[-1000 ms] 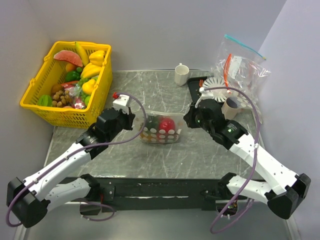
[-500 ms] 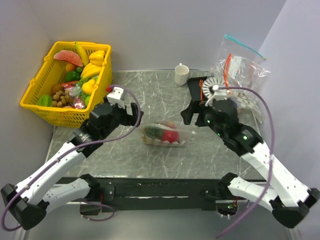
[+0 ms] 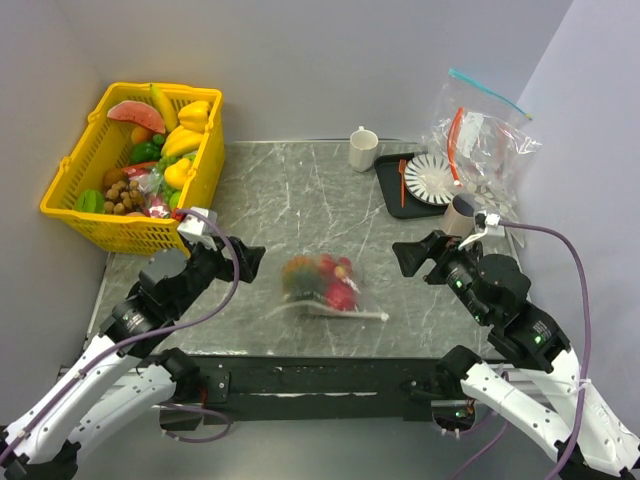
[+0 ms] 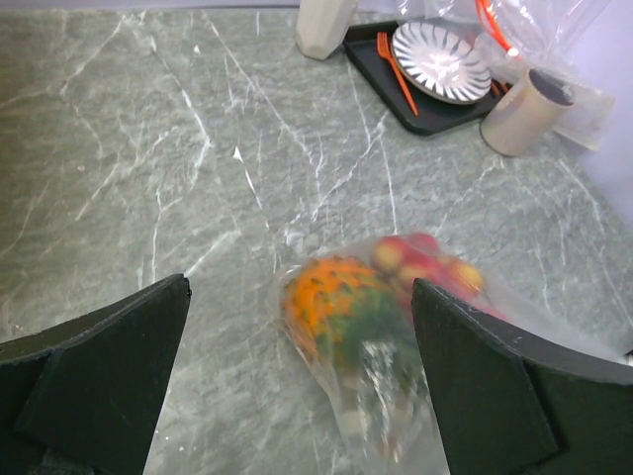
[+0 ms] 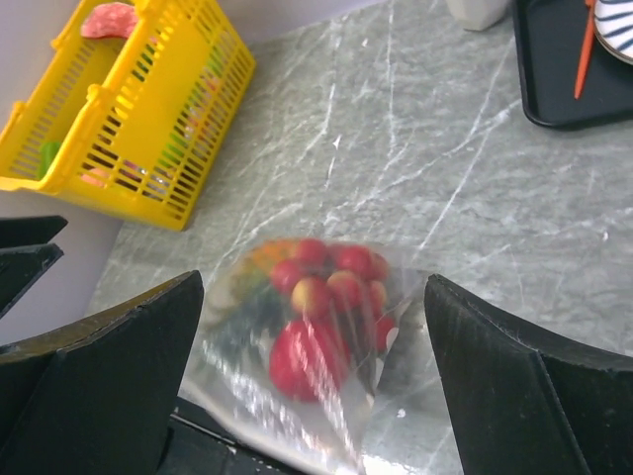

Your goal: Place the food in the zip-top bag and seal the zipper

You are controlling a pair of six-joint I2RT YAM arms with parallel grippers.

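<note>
Zip-top bag (image 3: 322, 300) let go: towards the table's near edge, the left gripper (image 3: 255, 262) and right gripper (image 3: 403, 260), which pinched its two ends a second ago, now stand spread wide and empty, drawn back to either side. Between them the bag is still slumping onto the marble with the food (image 3: 338, 294) inside. The zipper (image 3: 350, 313) looks shut, suggesting the job is done, though it is too blurred to confirm. Beyond, the yellow basket (image 3: 70, 200) stands in the far corner.

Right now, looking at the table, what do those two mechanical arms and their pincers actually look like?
Both the left arm and right arm have white shells with black joints. A purple cable loops along each. The left pincer and right pincer each have two broad black wedge-shaped fingers.
</note>
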